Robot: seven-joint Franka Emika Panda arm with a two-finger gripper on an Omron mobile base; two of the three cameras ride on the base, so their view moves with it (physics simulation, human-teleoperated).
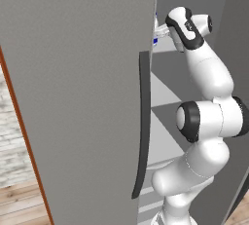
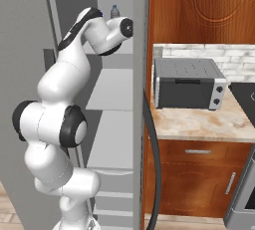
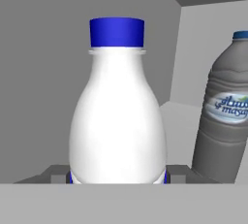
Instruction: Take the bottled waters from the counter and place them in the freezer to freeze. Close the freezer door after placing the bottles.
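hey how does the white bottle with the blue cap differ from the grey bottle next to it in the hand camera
The white bottle is opaque white with a smooth, bulging body; the grey bottle is dull grey, translucent and ribbed. The white bottle sits right at the gripper, its body between the fingertips, while the grey bottle stands apart to one side, further back. The grey bottle shows a printed label; the white bottle's visible front is plain. Both stand upright inside the freezer and have blue caps.
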